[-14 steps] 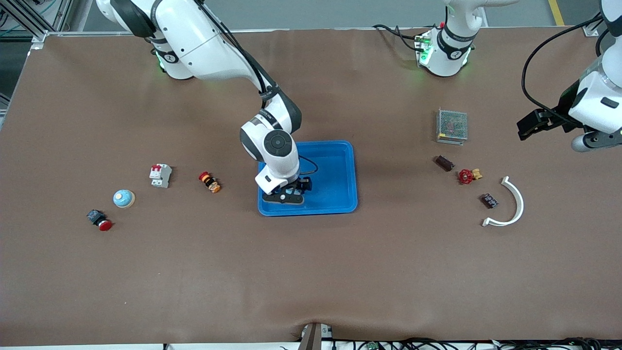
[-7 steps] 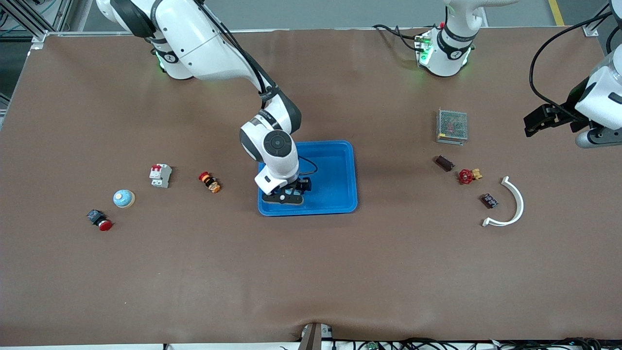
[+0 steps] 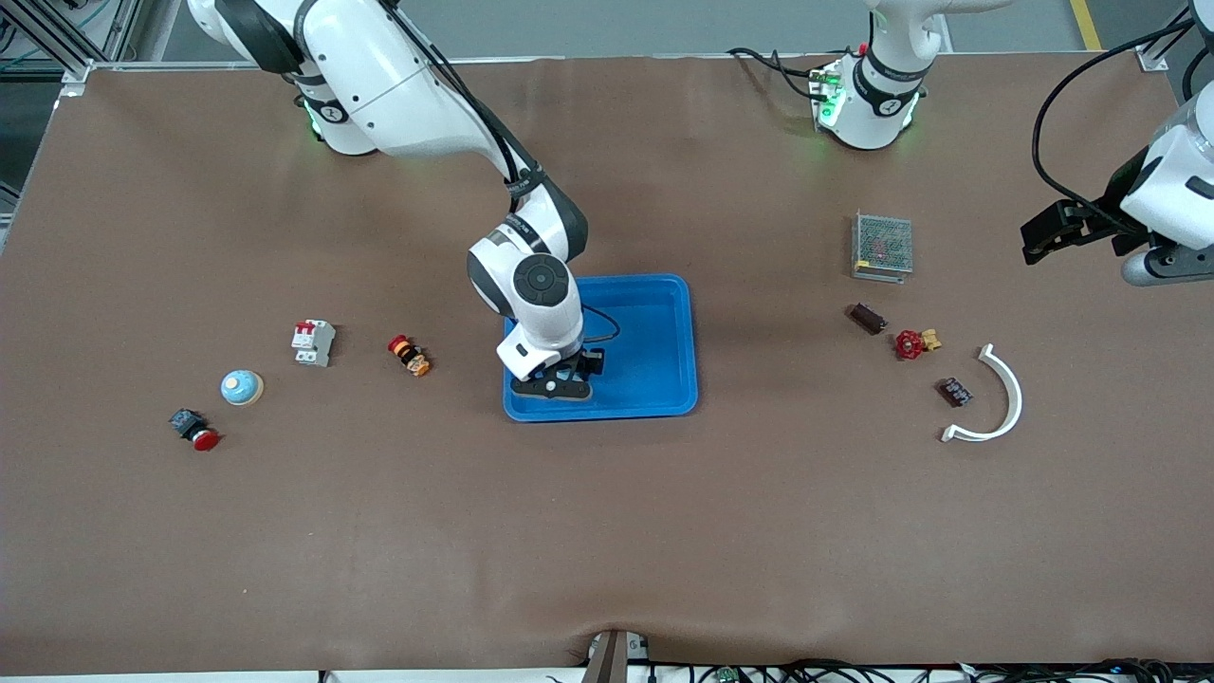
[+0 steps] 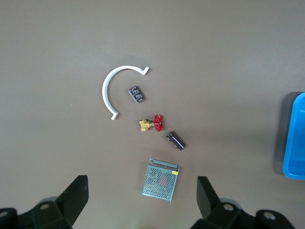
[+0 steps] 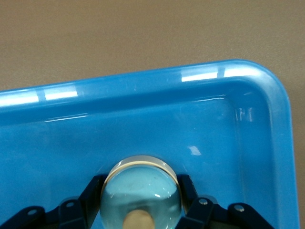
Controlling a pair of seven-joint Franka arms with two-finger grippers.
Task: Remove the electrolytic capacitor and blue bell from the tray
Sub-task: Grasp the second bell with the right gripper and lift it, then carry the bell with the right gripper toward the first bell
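While the right gripper (image 5: 141,210) is clamping its fingers (image 5: 193,202) around the blue bell (image 5: 141,191) low in the tray (image 3: 664,379), the lift should be going straight up, clearing the rim. Farther back, the left gripper (image 4: 140,202) is waiting with fingers spread above the mesh box (image 4: 161,181).

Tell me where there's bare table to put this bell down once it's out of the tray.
The right gripper is closing on the bell in the tray. Bare patches: the wide strip nearer the camera than the tray, and between the tray and the orange button. Crowded: around the mesh box and white arc.
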